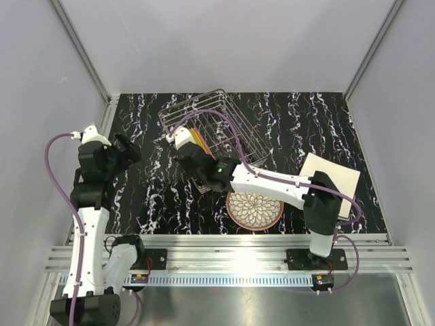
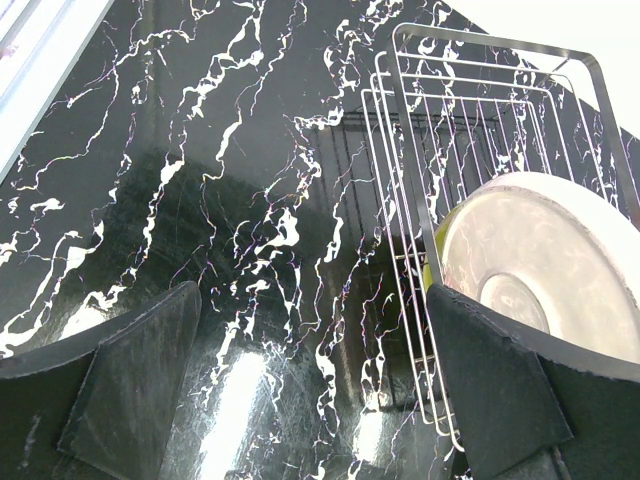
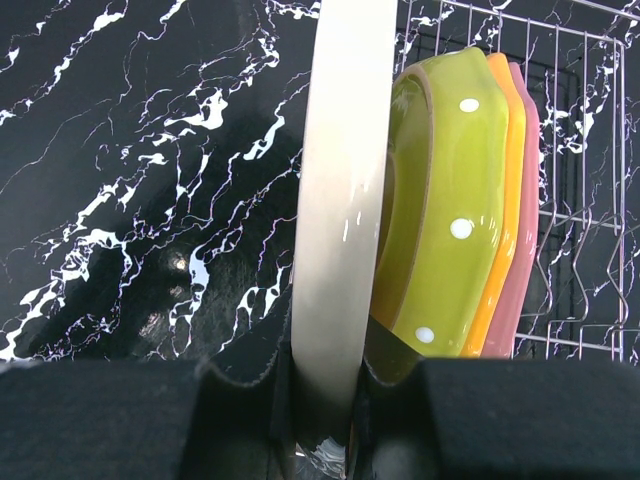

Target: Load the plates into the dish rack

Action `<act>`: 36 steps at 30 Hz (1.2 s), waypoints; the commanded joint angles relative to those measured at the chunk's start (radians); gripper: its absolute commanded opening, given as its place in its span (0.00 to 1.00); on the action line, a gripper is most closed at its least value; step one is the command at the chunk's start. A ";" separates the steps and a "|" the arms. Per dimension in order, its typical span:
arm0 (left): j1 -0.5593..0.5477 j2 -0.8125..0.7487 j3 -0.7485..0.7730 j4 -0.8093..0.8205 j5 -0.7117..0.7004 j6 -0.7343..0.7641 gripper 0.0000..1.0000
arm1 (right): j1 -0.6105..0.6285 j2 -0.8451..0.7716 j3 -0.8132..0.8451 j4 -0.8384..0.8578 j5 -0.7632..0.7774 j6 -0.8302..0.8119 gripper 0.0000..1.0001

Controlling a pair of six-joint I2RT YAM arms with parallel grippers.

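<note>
Plates sit in three places. The lime-green plate (image 3: 440, 200), orange plate (image 3: 503, 200) and pink plate (image 3: 527, 200) stand on edge, side by side, in the dish rack (image 1: 224, 115) at the far middle of the table (image 1: 149, 197). The petal-patterned plate (image 1: 255, 208) lies flat on the near side, and the squarish cream plate (image 1: 331, 178) lies flat to the right. Another cream plate (image 3: 335, 180) is upright just left of the lime-green one. The right gripper (image 3: 322, 410) pinches it at the rim, its jaws narrowed onto the thin edge. Whether it is seated in a slot cannot be told. The left gripper (image 2: 312, 335) hangs spread wide and empty over bare table left of the rack.

These plates look rigid, glazed and breakable, so they are probably slick and weighty for a rim pinch. A deep bite over the rim, with the plate kept vertical, seems safest. The flat ones will likely need a finger worked under the raised rim.
</note>
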State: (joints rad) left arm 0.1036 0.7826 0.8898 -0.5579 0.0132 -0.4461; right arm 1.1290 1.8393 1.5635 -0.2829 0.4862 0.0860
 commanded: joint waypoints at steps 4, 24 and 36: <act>0.002 0.001 -0.006 0.052 0.014 -0.003 0.99 | 0.014 -0.127 0.115 0.254 -0.078 -0.034 0.00; 0.005 0.012 -0.003 0.055 0.024 -0.006 0.99 | 0.028 -0.206 -0.020 0.458 -0.104 -0.124 0.00; 0.010 0.023 -0.002 0.055 0.034 -0.009 0.99 | 0.031 -0.216 -0.010 0.468 -0.107 -0.143 0.00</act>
State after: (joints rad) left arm 0.1059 0.7959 0.8898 -0.5541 0.0238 -0.4500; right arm 1.1324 1.7641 1.4803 -0.1581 0.4194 -0.0147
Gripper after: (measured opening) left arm 0.987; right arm 0.234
